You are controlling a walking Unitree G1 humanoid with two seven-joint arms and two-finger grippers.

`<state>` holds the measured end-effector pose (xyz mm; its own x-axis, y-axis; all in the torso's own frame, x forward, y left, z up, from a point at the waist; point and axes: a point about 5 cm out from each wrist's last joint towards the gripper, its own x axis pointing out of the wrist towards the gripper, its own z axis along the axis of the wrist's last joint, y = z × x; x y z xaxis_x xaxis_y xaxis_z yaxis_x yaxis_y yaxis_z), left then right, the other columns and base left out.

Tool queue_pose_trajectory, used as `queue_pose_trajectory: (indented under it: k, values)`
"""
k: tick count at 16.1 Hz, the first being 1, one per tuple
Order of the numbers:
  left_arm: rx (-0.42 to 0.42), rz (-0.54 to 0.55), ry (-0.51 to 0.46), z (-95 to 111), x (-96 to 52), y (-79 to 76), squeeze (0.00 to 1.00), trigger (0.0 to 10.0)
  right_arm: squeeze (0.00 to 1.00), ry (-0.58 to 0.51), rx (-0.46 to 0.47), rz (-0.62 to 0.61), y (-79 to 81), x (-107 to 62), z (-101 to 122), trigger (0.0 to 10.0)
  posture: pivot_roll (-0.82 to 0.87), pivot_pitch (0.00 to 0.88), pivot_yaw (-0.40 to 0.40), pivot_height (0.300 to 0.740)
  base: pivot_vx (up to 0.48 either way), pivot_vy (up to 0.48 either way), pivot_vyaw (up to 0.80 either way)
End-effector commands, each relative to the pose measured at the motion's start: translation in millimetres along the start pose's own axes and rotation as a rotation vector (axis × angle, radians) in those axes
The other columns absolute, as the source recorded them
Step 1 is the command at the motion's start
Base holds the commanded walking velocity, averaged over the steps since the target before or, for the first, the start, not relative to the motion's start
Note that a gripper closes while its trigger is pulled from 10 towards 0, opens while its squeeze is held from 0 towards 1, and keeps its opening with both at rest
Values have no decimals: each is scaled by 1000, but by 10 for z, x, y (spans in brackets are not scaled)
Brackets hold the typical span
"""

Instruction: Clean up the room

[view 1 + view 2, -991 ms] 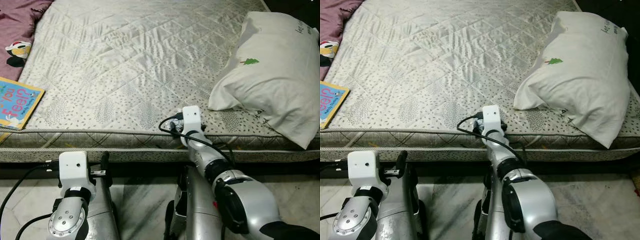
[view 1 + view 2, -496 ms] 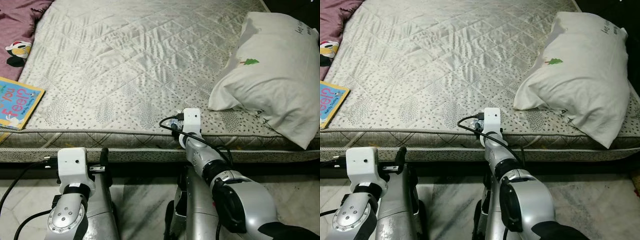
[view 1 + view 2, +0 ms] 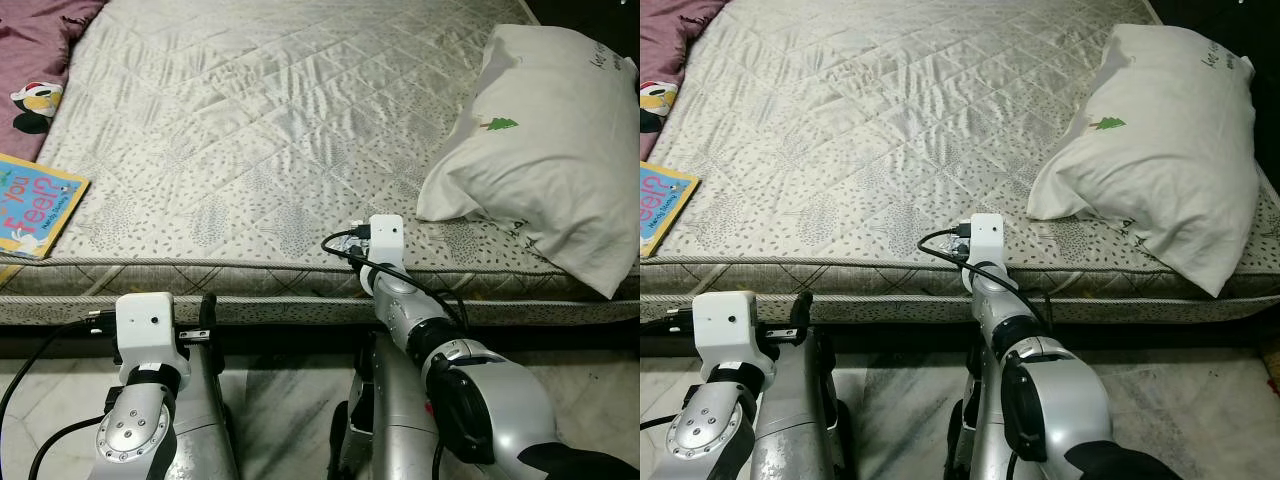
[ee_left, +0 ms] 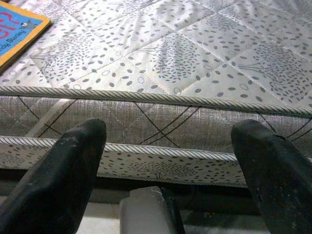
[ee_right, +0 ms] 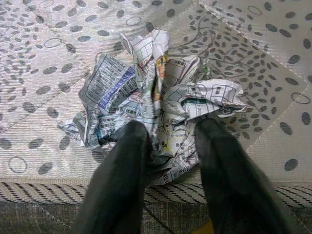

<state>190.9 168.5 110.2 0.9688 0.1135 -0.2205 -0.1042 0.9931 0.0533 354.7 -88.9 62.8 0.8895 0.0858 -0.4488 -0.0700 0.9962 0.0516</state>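
Observation:
A crumpled ball of printed paper [image 5: 161, 97] lies on the patterned mattress [image 3: 260, 120], right at its near edge. My right gripper [image 5: 171, 130] is shut on the paper's near side, a fold pinched between the two black fingers [image 5: 122, 170]. In the eye views the right wrist [image 3: 386, 236] sits over that spot and hides part of the paper. My left gripper [image 4: 168, 134] is open and holds nothing. It hangs low, facing the side of the mattress.
A white pillow [image 3: 545, 150] lies at the mattress's right end. A children's book [image 3: 30, 205] rests at the left near corner, with a maroon blanket [image 3: 40, 40] behind it. Marble floor [image 3: 285, 400] runs below the bed edge.
The right wrist has edged slightly to the right at the mattress edge. The left arm has barely moved.

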Motion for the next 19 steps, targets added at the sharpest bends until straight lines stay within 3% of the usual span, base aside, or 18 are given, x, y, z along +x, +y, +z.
queue_pose_trajectory:
  k: [1,10,12,14,17,19]
  values:
    - [13,8,11,-34,-2,13,0,10000,0,42,1,-11,-46,-8,-101,0,185,158,-130,526,0,0,0]
    - [14,14,-6,-17,72,22,0,10000,0,10,38,16,-27,-1,-34,0,178,127,-133,526,0,0,0]
    - [6,13,-9,-24,120,7,0,10000,0,-45,-26,-8,-145,0,27,0,152,106,-127,526,0,0,0]
    - [-4,-4,-17,-27,196,-58,0,10000,0,-50,-7,-36,-329,-8,16,0,129,79,-118,526,0,0,0]
    - [-6,-21,-42,7,336,-95,0,10000,0,-110,-75,-24,-493,-15,141,0,105,32,-96,526,0,0,0]
    - [16,-26,-64,47,441,-56,0,10000,0,-187,-205,69,-495,-28,292,0,69,0,-62,526,0,0,0]
